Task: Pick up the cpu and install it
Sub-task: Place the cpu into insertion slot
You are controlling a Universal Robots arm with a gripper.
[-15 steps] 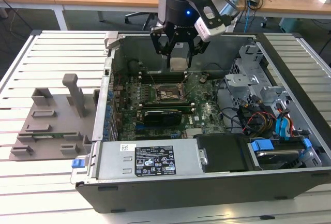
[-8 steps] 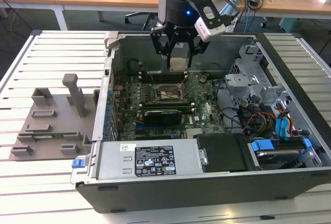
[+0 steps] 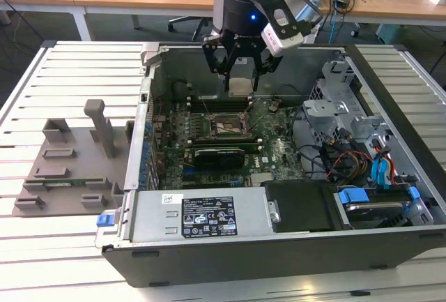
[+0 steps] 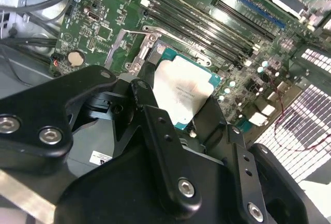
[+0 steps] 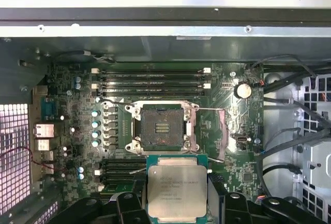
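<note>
In the exterior view your gripper [image 3: 239, 79] clamps the cpu [image 3: 240, 87] by its edges above the socket [image 3: 224, 126]; in the second wrist view the cpu [image 4: 183, 92] hangs beside the socket [image 4: 147, 53], likewise in the first wrist view, so lowering it misaligned could damage the socket.
</note>
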